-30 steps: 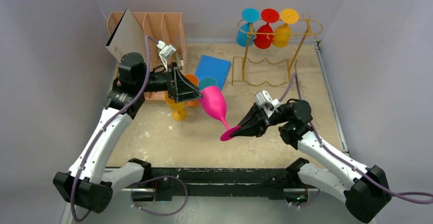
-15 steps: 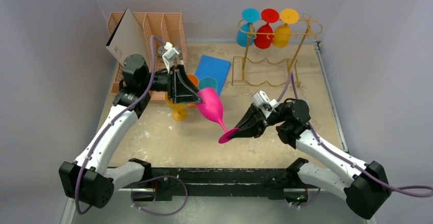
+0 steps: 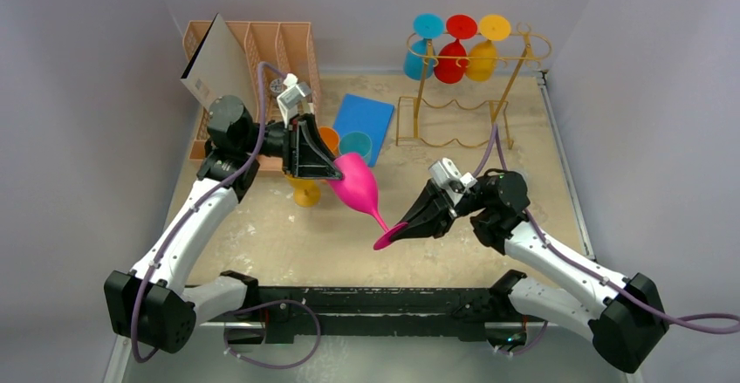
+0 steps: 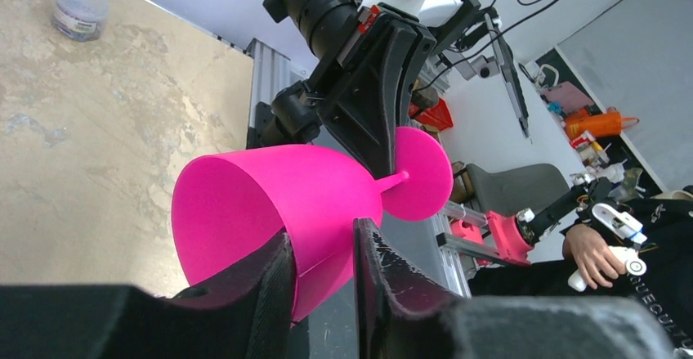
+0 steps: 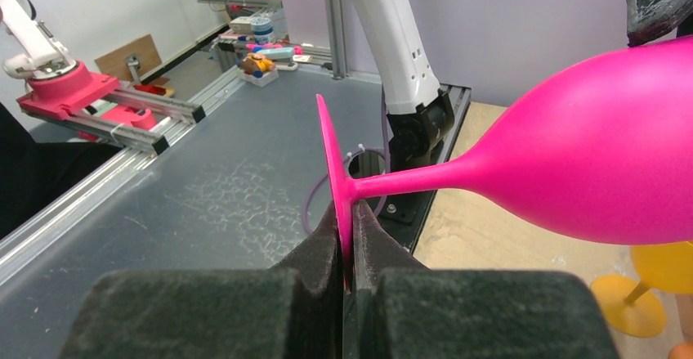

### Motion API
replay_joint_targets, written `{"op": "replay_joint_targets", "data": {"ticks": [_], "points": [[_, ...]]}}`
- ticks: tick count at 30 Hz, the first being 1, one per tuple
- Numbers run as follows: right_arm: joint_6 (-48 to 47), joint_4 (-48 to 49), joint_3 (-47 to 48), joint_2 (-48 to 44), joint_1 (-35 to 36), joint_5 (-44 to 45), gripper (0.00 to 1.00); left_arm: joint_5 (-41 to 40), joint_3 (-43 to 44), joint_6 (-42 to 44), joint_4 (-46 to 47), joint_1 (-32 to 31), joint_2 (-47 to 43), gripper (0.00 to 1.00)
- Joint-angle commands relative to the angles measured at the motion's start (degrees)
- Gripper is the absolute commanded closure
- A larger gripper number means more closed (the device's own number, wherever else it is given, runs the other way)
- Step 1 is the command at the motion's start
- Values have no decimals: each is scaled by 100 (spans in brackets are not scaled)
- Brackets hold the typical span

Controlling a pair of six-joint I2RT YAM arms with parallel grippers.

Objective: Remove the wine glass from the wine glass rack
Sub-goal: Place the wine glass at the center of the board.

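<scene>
A pink wine glass (image 3: 356, 187) hangs tilted in the air between both arms, off the gold wire wine glass rack (image 3: 421, 95) at the back right. My right gripper (image 3: 403, 229) is shut on the edge of its round foot (image 5: 331, 159), seen edge-on in the right wrist view. My left gripper (image 3: 336, 172) straddles the rim of the bowl (image 4: 278, 204), one finger inside and one outside, jaws narrow with a slit left beside the wall. Blue (image 3: 419, 51), red (image 3: 451, 56) and yellow (image 3: 482, 56) glasses hang upside down on the rack.
A peach slotted organizer (image 3: 279, 47) with a leaning card (image 3: 214, 64) stands at the back left. Behind the left gripper lie a blue pad (image 3: 362, 117), an orange cup (image 3: 329, 137) and a teal cup (image 3: 355, 145). A yellow glass (image 3: 305, 193) stands under the gripper.
The left gripper's jaws have narrowed around the pink bowl's rim. The right gripper has barely moved the glass, still holding the foot.
</scene>
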Motion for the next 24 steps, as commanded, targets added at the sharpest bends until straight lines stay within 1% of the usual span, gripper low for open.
{"op": "replay_joint_targets", "data": {"ticks": [1, 3, 5, 7, 9, 12, 15, 18, 19, 21, 22, 23, 24], "points": [[-86, 228, 239, 47, 7, 93, 100, 376, 59, -63, 295, 6, -153, 77], [-103, 219, 230, 70, 10, 97, 100, 393, 60, -60, 287, 6, -180, 82], [-121, 192, 230, 93, 6, 104, 100, 413, 77, -33, 246, 7, -201, 91], [-147, 151, 230, 107, 6, 125, 100, 411, 114, 56, 123, 6, -227, 97], [-162, 105, 235, 116, 11, 157, 100, 397, 185, 279, -189, 6, -253, 100], [-213, 10, 230, 108, 6, 195, 100, 354, 255, 512, -507, 6, -305, 100], [-293, -146, 244, 99, 6, 210, 92, 322, 333, 672, -735, 6, -349, 100], [-344, -203, 227, 88, 6, 218, 87, 308, 423, 866, -987, 6, -362, 100], [-369, -223, 222, 90, 7, 205, 87, 308, 443, 876, -1018, 6, -362, 100], [-430, -233, 224, 105, 6, 87, 93, 329, 479, 877, -1053, 6, -362, 100], [-467, -232, 223, 107, 8, 12, 95, 340, 495, 877, -1075, 6, -369, 94], [-524, -243, 230, 115, 7, -62, 98, 373, 501, 877, -1098, 6, -366, 83], [-579, -265, 248, 128, 8, -124, 99, 423, 508, 873, -1121, 6, -360, 76]]}}
